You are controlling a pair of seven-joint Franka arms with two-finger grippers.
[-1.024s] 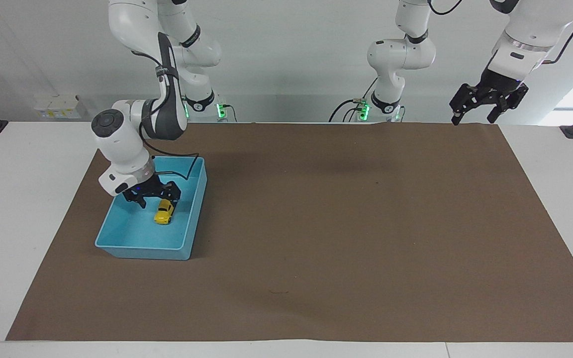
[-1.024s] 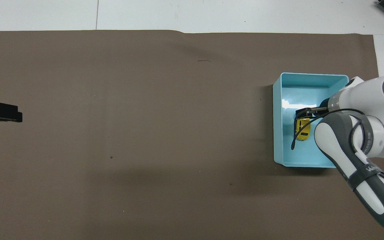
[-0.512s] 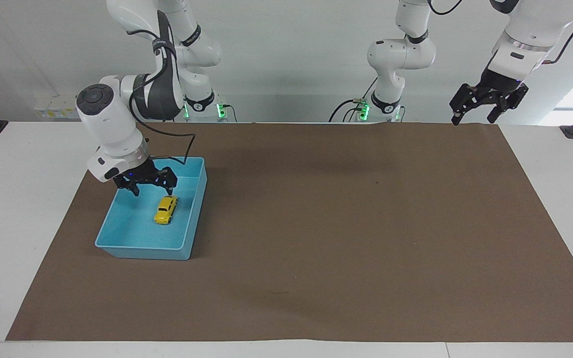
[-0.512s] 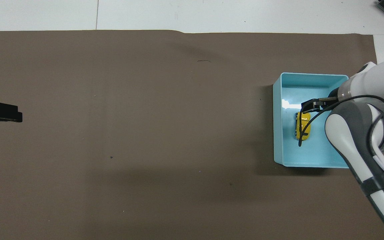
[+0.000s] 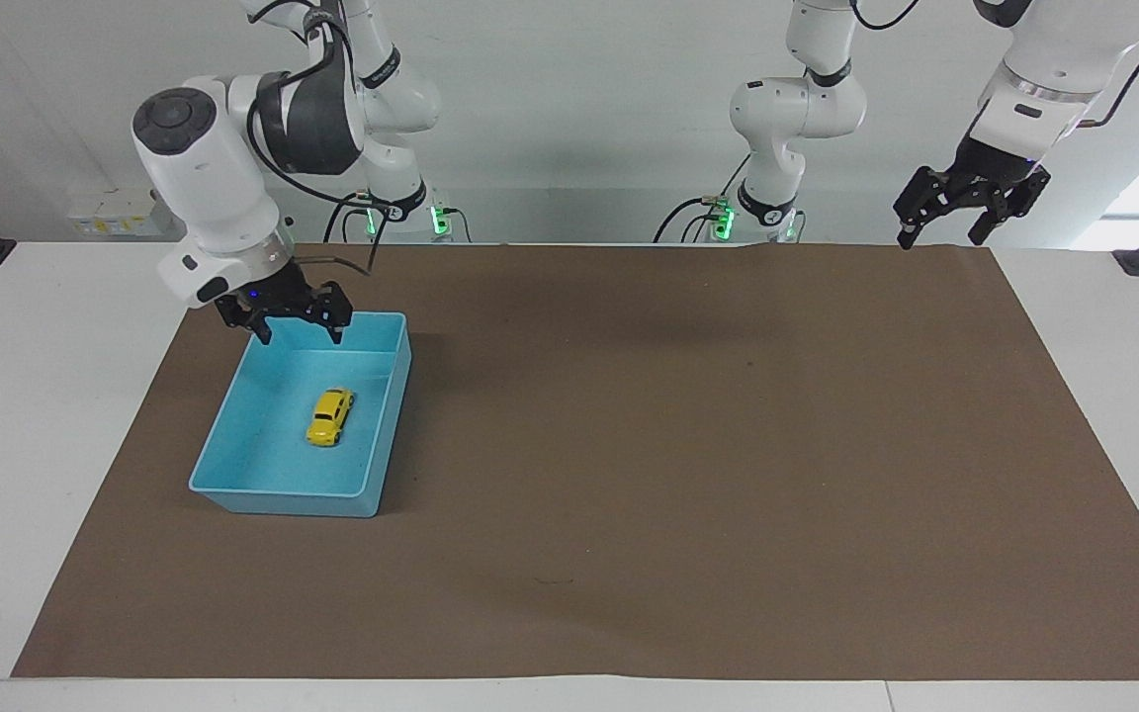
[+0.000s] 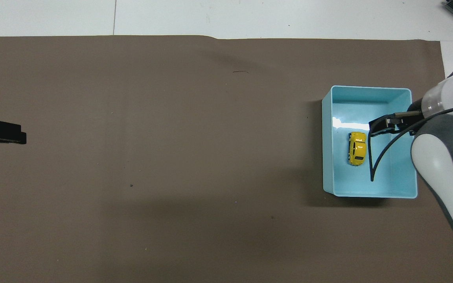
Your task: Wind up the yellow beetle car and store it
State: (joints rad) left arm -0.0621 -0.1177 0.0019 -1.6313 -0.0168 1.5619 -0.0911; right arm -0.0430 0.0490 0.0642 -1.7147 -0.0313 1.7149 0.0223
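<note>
Two hands show, and neither holds anything. The right hand [image 5: 300, 333] hangs in the air over the inside of the light blue bin [image 5: 377, 435], its two fingers spread wide and pointing down with nothing between them; it touches neither the bin nor the toy. In the overhead view the right hand [image 6: 383, 125] covers part of the bin's [image 6: 327, 157] inside, just beside the car, with a black cable looping down from the wrist across the bin floor.

The yellow beetle car [image 5: 329, 416] sits on its wheels on the floor of the bin, roughly in the middle, clear of all four walls and released from any grip. From above, the yellow beetle car [image 6: 356, 147] lies lengthwise along the bin.

The bin stands on the brown mat [image 5: 629, 445] toward the right arm's end of the counter [image 5: 26, 396].

The left hand [image 5: 970, 213] waits raised over the mat's side at the left arm's end, its fingers apart and empty, well apart from the bin.
</note>
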